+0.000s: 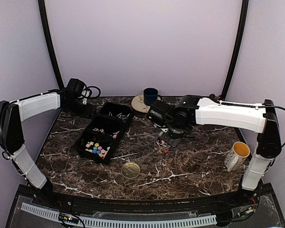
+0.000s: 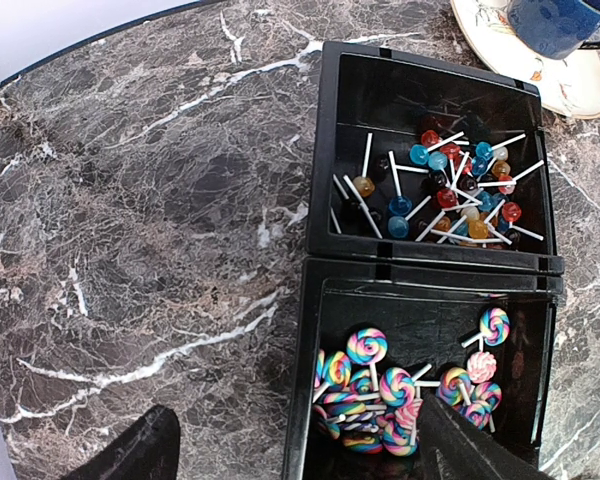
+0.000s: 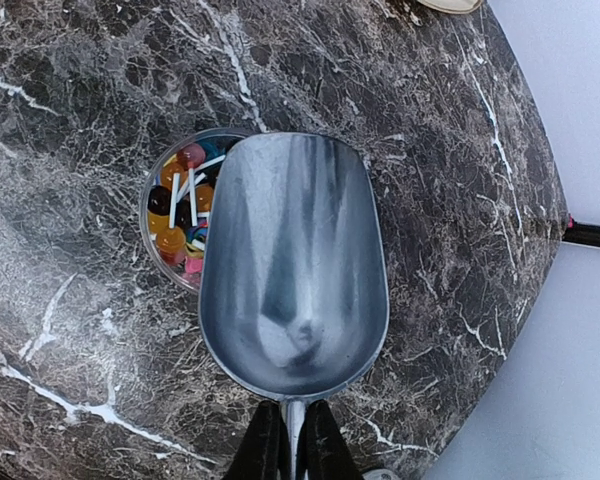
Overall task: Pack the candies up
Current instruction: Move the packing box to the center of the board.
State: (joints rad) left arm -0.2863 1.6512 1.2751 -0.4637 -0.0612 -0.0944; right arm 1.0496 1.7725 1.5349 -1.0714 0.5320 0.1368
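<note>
One black three-part tray (image 2: 430, 85); in front of it one gold lid (image 1: 130, 169); right of it one jar (image 3: 170, 215), one scoop (image 3: 293, 265), one white mug (image 1: 237, 156), one blue cup (image 1: 150, 96), one plate (image 1: 138, 103); candies (image 2: 450, 180) past counting

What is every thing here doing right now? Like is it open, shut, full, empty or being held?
scoop: empty, held by its handle, above the jar.
jar: lid off, candies inside.
gold lid: lying flat, off the jar.
tray: open, lollipops inside.
blue cup: upright on a plate.
mug: upright.
left gripper: open, holding nothing, above the tray.
right gripper: shut on the scoop handle.
</note>
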